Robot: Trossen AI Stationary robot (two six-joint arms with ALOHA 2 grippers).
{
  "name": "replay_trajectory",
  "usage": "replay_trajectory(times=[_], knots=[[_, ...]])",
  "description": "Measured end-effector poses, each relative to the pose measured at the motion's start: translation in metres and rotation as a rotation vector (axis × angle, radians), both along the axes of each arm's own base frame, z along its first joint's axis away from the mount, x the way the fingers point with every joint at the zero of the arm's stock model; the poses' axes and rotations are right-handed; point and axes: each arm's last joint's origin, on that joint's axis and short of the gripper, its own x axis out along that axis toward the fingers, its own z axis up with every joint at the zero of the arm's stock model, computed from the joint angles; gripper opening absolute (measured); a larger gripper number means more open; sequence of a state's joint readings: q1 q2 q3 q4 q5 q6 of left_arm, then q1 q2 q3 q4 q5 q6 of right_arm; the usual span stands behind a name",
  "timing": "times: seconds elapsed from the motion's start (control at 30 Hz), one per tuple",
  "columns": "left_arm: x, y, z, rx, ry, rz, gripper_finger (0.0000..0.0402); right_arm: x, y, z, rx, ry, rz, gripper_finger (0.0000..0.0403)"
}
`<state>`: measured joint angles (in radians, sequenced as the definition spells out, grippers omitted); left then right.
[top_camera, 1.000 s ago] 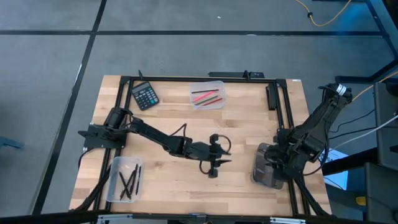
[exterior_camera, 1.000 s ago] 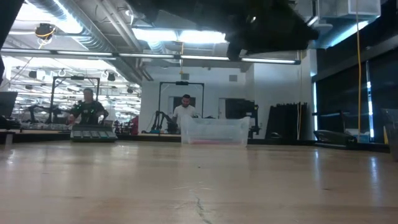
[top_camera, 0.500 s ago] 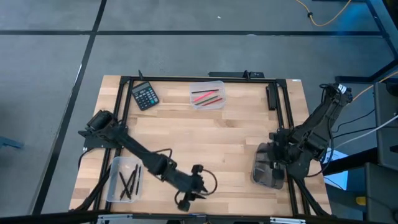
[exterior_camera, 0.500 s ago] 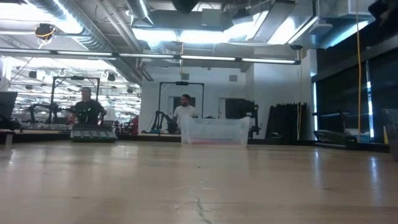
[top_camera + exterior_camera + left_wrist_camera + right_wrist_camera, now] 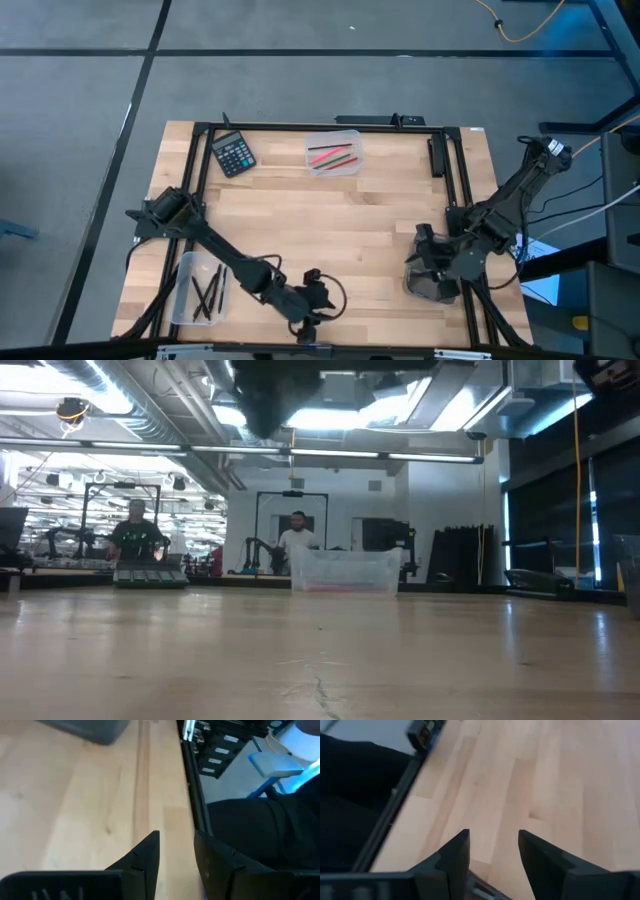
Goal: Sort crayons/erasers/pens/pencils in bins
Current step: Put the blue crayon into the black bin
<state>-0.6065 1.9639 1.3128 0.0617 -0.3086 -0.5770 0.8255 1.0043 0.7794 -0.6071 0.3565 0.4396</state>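
Black pencils (image 5: 207,293) lie in the clear bin (image 5: 182,297) beside the left gripper (image 5: 306,318), parted and empty; light, stiff, slippery, best pinched mid-shaft; right gripper (image 5: 424,252), also parted, empty

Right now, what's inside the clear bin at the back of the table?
The clear bin holds a few thin sticks, red and green. Whether anything lies beneath them cannot be made out.

Table middle: bare wooden table (image 5: 340,215), open passage.
Far edge: black calculator (image 5: 233,154), clear plastic tub (image 5: 333,153).
Near-left corner: clear tub (image 5: 199,289).
Right edge: smoky dark grey tub (image 5: 430,278).
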Motion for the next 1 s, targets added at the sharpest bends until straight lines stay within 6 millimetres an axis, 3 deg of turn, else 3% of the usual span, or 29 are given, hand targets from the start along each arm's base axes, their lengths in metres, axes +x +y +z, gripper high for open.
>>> replay_trajectory(times=[0.27,0.47,0.63,0.9,1.0], knots=[[-0.028,-0.035,-0.001,0.045,-0.027,0.004,0.011,0.017,0.006,-0.032,-0.025,0.067,-0.066,0.0172],[-0.053,-0.055,-0.008,0.002,0.06,0.01,0.0109,0.051,0.027,-0.048,0.12,0.002,0.102,0.0164],[-0.065,-0.061,-0.011,0.057,0.065,0.059,0.0109,0.081,0.031,-0.068,0.177,0.019,0.167,0.0121],[-0.067,-0.062,-0.01,0.043,0.026,0.14,0.0109,0.113,0.03,-0.101,0.143,0.047,0.048,0.0014],[-0.069,-0.064,-0.01,0.032,0.027,0.144,0.0109,0.123,0.038,-0.112,0.145,-0.021,0.096,0.0008]])
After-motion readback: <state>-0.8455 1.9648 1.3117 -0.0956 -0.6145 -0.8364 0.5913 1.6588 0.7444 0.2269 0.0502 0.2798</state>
